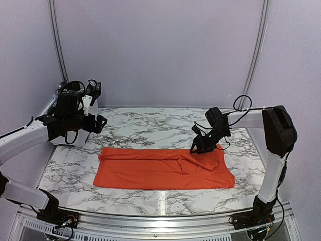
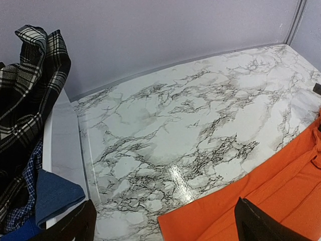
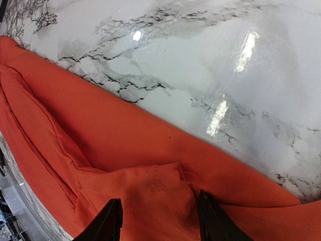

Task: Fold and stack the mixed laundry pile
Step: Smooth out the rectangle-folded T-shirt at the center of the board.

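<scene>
While tending the sleeve fold at the right end of the plain bright orange T-shirt (image 1: 150, 173), spread as a long flat band across the middle of the white marble-patterned table (image 1: 140, 129), held the right gripper (image 3: 160, 218) low, jaws half parted astride the turned-in sleeve, nothing visibly pinched. Probably needed a shallow nip of the top layer only, then a low, slow carry inward. Found the left gripper (image 2: 168, 226) raised far left, splayed wide and empty, near the white plastic bin (image 2: 62, 145) with the black-and-white plaid piece (image 2: 30, 90) and blue denim-like piece (image 2: 55, 193).
</scene>
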Controlling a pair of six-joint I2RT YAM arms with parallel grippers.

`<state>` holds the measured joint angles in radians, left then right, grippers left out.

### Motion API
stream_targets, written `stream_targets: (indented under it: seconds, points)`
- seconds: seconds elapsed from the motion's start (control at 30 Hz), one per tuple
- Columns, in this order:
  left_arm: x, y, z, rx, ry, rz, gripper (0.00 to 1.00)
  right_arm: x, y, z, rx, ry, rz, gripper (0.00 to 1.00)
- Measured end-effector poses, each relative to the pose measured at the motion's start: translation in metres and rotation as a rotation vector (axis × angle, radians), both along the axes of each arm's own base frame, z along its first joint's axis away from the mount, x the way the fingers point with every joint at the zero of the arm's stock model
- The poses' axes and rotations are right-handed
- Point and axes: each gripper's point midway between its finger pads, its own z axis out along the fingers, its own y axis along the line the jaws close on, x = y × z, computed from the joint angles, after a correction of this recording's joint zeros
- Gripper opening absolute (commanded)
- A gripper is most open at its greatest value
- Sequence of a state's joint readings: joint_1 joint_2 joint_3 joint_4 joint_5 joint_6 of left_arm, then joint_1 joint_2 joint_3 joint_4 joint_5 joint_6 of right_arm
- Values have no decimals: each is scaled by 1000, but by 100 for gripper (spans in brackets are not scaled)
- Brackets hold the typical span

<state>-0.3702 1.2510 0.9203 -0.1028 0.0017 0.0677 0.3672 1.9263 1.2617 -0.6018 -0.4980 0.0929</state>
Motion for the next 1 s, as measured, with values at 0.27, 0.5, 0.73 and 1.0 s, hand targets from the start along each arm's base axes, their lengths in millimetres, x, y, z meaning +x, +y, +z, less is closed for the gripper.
stream_targets:
  seconds: [0.27,0.5,0.73,1.0]
  points:
    - [1,-2,-5,8,11,-12,99,9,-10,1,-71,-32,-23,52]
    - [0,-3,-6,16,9,-23,99,4,-12,-1,-82,-16,-10,42]
    - [0,-2,-8,23,12,-24,99,-8,-1,2,-36,20,27,21]
    - [-3,-1,-15,27,26,-24,99,-28,4,23,32,31,65,0]
